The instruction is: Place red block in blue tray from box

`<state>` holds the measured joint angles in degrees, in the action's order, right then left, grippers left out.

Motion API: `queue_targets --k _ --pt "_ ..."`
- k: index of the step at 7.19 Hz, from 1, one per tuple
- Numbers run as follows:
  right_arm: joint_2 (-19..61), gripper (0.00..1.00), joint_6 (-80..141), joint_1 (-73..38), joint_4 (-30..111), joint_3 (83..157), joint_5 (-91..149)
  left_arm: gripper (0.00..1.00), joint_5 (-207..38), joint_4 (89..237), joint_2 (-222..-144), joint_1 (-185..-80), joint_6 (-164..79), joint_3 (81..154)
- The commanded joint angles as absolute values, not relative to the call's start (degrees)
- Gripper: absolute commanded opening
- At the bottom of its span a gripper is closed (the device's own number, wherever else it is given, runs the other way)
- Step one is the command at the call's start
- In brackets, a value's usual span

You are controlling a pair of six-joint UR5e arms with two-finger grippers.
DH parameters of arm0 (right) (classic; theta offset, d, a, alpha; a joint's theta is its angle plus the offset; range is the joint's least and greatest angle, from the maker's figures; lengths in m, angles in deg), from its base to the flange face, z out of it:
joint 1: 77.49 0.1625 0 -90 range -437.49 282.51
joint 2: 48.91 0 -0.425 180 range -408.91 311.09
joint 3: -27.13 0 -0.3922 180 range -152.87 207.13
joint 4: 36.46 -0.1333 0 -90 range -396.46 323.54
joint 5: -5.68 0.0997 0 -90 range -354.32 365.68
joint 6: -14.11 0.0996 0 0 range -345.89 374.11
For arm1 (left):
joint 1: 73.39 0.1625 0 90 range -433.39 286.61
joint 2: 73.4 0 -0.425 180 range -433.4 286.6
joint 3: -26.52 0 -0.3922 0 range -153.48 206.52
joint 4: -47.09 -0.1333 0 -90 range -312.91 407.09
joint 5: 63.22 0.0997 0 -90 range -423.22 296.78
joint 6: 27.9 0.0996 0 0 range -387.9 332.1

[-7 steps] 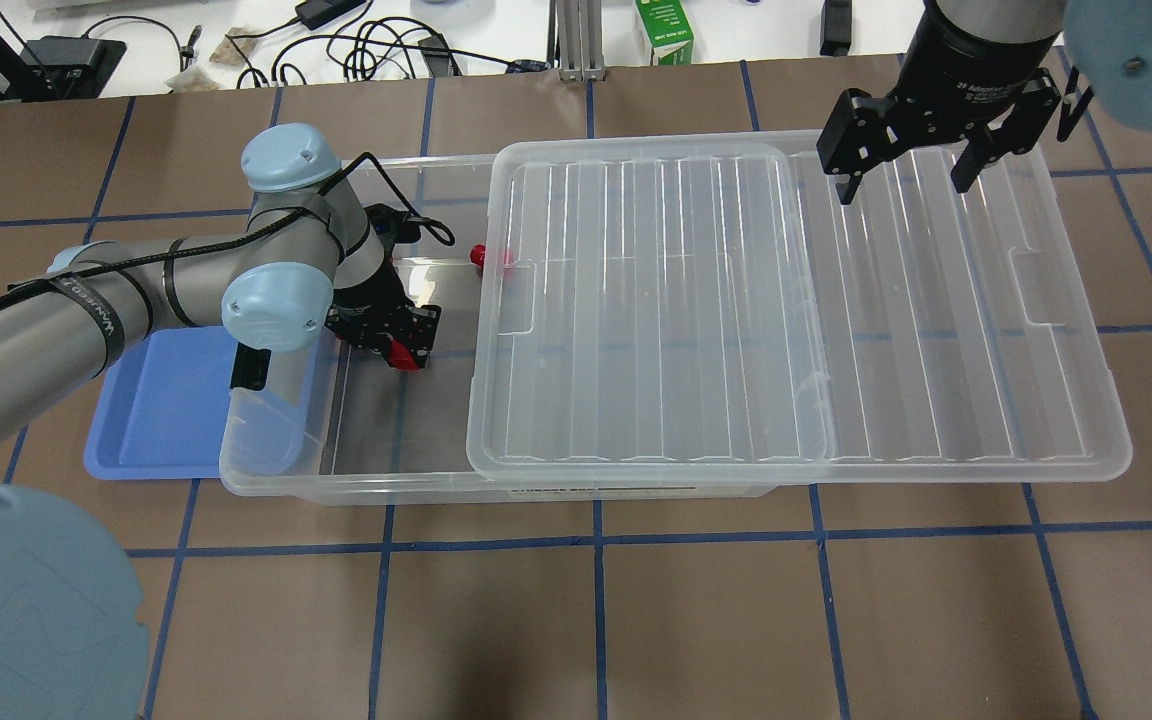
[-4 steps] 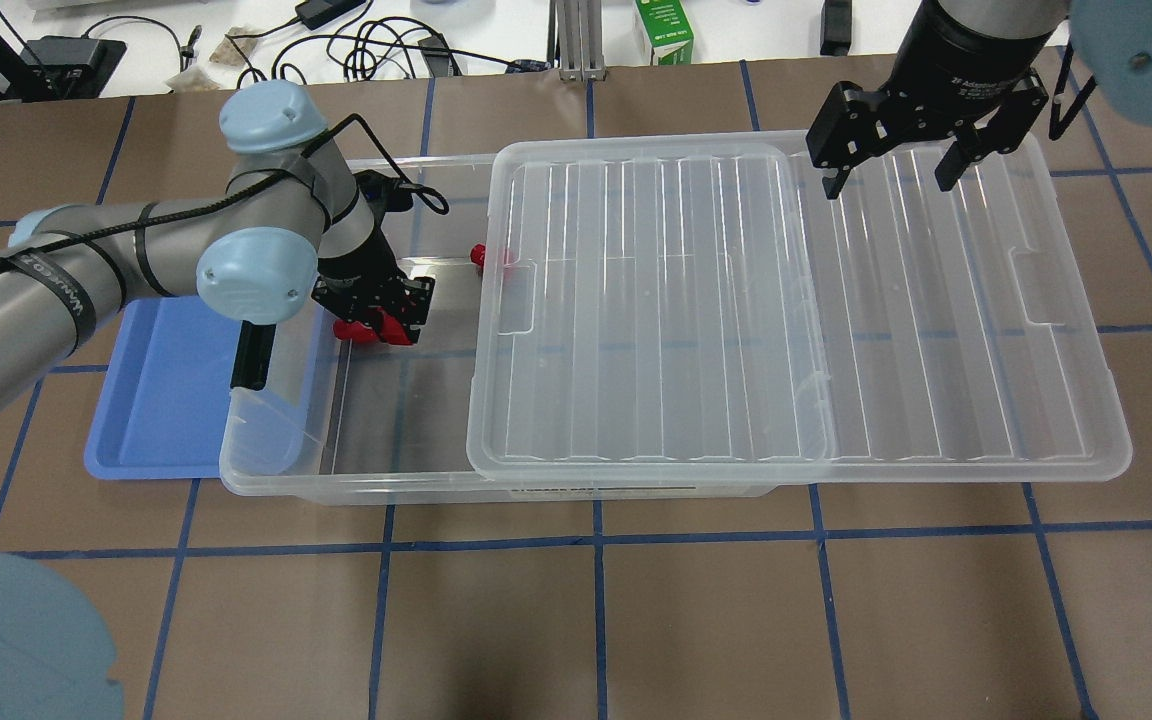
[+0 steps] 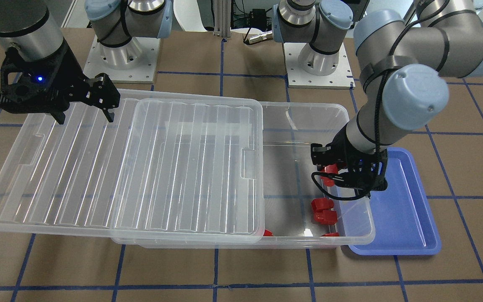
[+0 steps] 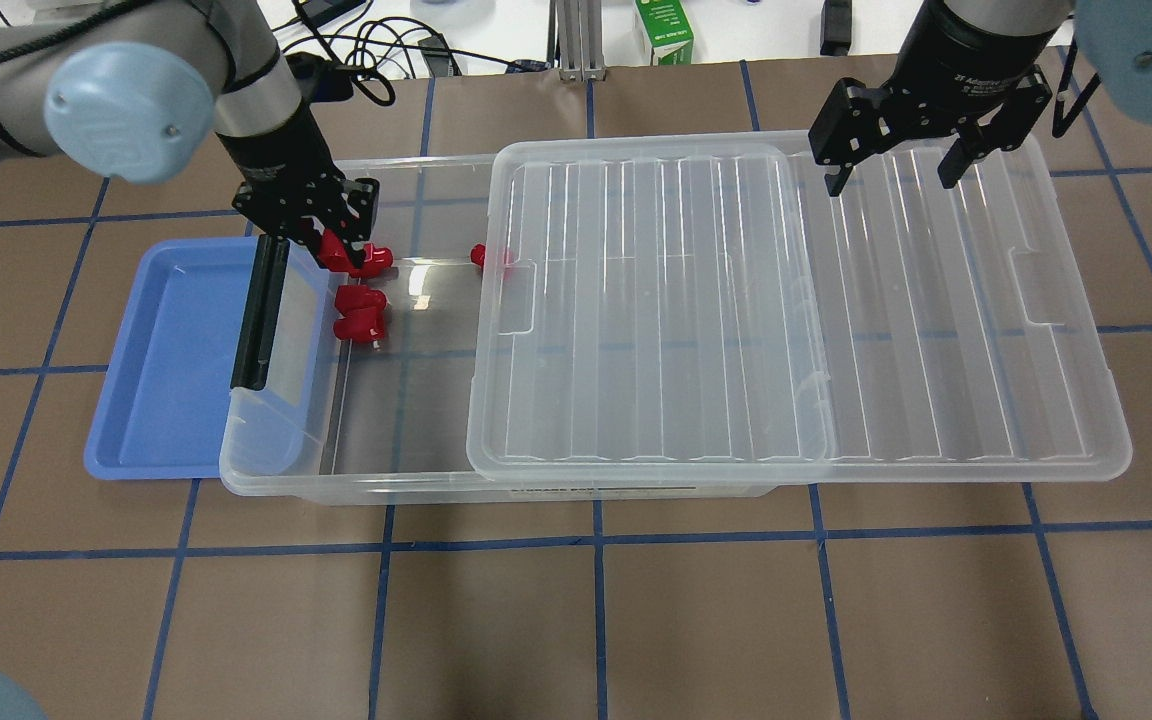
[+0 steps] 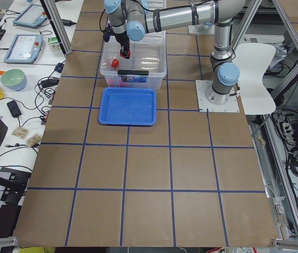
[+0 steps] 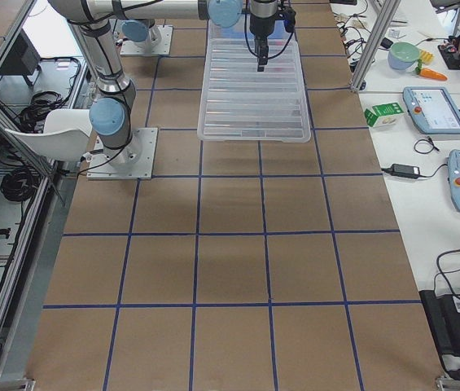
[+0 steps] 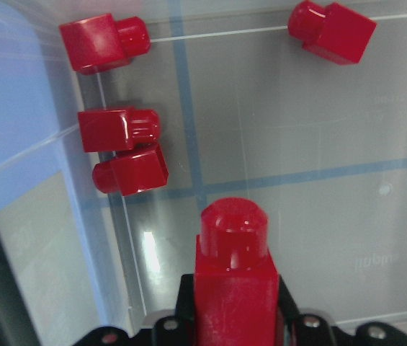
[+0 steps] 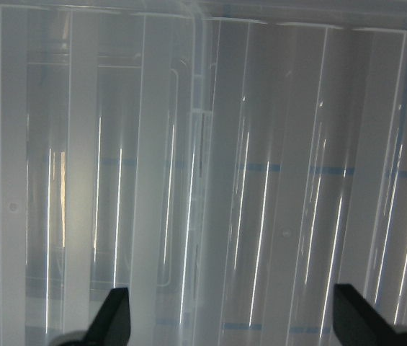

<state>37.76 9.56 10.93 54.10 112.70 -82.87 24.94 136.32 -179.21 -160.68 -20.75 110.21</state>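
My left gripper (image 4: 341,250) is shut on a red block (image 4: 360,257) and holds it above the open left end of the clear box (image 4: 356,488), near the box's far wall. In the left wrist view the red block (image 7: 232,288) stands stub-forward between the fingers. Several more red blocks (image 4: 359,312) lie on the box floor below. The blue tray (image 4: 171,360) lies empty, left of the box and partly under its end. My right gripper (image 4: 891,180) hangs open and empty over the lid (image 4: 786,300).
The ribbed lid (image 3: 120,167) is slid aside and overhangs the box's right end. A black latch bar (image 4: 258,312) lies along the box's left end by the tray. Cables and a green carton (image 4: 664,30) lie beyond the table's far edge.
My left gripper has risen with the red block and moved toward the far side of the box, uncovering the blocks on the floor. The right gripper has barely moved.
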Motion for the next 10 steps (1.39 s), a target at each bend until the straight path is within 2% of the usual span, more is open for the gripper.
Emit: queue_targets --k 1,3,5,7,9,10 --pt "37.84 1.00 9.36 10.93 53.98 112.74 -83.18 0.00 25.64 141.21 -176.85 -154.72 -19.21 106.60" --pt "37.58 1.00 2.31 6.66 54.59 113.00 -83.18 0.00 28.51 141.83 -175.97 -146.39 -8.28 107.64" --pt "38.19 1.00 -10.61 -7.64 54.51 113.00 -82.21 0.00 28.62 140.97 -178.67 -140.20 2.37 108.78" --pt "36.53 1.00 -20.76 -14.36 55.21 114.58 -82.83 0.00 29.24 127.58 -181.92 -140.01 2.51 115.52" --pt "30.13 1.00 -21.74 -15.26 67.71 119.91 -84.57 0.00 29.24 122.69 -184.83 -140.01 1.90 119.67" --pt "29.58 1.00 -22.19 -15.61 71.87 121.68 -86.07 0.00 29.15 121.28 -186.67 -140.01 1.63 119.95"
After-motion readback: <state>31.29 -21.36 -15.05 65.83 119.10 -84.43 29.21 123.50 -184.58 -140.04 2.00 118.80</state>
